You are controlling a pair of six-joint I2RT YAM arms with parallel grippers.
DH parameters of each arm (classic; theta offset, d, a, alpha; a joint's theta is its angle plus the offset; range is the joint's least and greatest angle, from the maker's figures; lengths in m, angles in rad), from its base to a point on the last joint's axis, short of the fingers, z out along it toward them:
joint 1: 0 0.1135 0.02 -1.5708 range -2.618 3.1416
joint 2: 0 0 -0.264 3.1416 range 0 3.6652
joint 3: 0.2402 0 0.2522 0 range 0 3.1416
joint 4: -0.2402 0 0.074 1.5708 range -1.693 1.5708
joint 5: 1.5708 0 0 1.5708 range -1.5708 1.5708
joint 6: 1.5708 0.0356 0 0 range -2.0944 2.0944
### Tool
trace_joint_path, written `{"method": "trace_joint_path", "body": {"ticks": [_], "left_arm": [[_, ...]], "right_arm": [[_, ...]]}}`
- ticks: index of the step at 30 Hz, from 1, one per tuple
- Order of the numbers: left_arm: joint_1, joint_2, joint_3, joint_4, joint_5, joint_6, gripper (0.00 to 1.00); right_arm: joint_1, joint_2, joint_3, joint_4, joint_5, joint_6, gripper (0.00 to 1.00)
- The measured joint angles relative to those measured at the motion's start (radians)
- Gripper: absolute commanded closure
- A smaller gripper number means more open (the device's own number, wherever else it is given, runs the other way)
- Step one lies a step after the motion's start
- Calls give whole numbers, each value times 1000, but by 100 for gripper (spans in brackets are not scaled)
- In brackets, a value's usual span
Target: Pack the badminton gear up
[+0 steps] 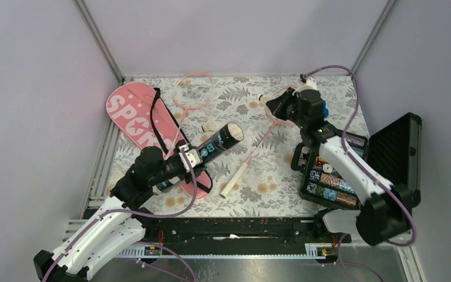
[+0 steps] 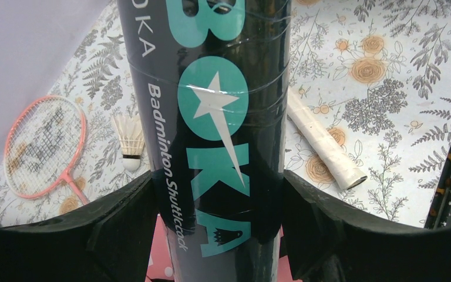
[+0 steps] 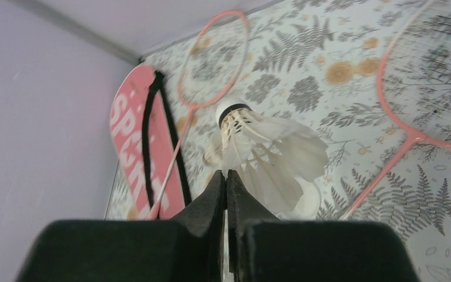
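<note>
The right end effector [image 3: 227,176], pressed together, pinches a shuttlecock [image 3: 270,153] by its feathers above the far tabletop [image 3: 352,76]; the left end effector [image 2: 217,202] clasps the tube [image 2: 211,117] over the bag [image 1: 130,114]. Guide it head first into the open tube end, slowly

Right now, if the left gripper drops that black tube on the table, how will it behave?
The black tube is a smooth cylinder, so it would probably roll on the table. Its glossy wrap looks slippery and might slide in the left gripper. Undented between the fingers, it seems stiff.
</note>
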Motion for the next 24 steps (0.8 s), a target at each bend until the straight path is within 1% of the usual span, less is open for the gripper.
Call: {"method": "trace_joint_path", "body": {"ticks": [1,5,11,13,17,21,24], "left_arm": [[0,7,0,0,0,2,78],[0,34,0,-3,-2,6,78],[0,48,0,-3,-2,7,78],[0,67,0,-5,-2,8,78],[-1,100,0,-10,-2,15,78],[-1,126,6,-19,-1,18,78],[-1,132,8,-22,-1,18,78]], "right_arm": [[0,-63,-23,-19,-45,-33,100],[0,-219,-45,-122,-151,-132,100],[0,-392,-40,-285,-291,-287,100],[0,-418,-27,-320,-362,-324,100],[3,-416,12,-370,-478,-370,100],[25,-411,70,-449,-519,-427,100],[65,-391,139,-525,-526,-483,100]]}}
